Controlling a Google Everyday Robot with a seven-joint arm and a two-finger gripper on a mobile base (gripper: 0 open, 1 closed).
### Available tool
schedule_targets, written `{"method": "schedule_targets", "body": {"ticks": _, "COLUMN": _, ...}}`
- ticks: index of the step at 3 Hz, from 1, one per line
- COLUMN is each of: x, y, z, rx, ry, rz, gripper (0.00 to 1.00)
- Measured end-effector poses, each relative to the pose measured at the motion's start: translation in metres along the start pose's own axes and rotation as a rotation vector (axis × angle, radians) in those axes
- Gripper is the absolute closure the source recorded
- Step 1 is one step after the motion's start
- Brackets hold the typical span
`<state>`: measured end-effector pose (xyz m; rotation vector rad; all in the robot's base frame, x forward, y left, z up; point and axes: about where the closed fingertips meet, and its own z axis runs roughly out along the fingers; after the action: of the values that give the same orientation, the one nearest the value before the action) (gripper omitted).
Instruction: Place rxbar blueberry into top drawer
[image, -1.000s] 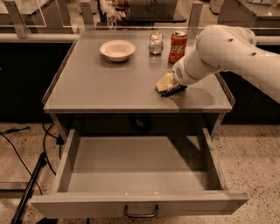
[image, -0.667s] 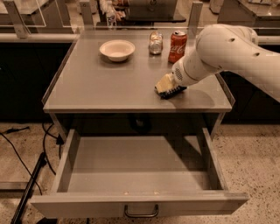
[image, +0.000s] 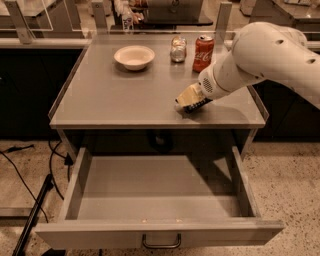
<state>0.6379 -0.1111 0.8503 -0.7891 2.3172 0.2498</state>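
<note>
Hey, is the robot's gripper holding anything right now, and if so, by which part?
Cannot tell. The gripper sits low on the tabletop near its front edge, against a dark flat thing, likely the rxbar blueberry; any grip is hidden.

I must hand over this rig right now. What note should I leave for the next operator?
The hand is low over the table, near its front edge, at a dark flat piece that seems to be the rxbar blueberry; grasp unclear.
The top drawer is pulled open, bar not inside.
Done: drawer open, hand at the bar.
Left: secure the bar, lift, carry it over the drawer, release.
</note>
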Motion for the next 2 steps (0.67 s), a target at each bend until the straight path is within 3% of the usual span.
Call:
{"method": "schedule_targets", "body": {"ticks": 1, "x": 0.0005, "y": 0.0140, "z": -0.0132, "rx": -0.066, "ry": -0.021, "rz": -0.104, "gripper": 1.00}}
{"method": "schedule_targets", "body": {"ticks": 2, "x": 0.0003, "y": 0.0170, "z": -0.0151, "rx": -0.073, "ry": -0.026, "rz": -0.199, "gripper": 1.00}}
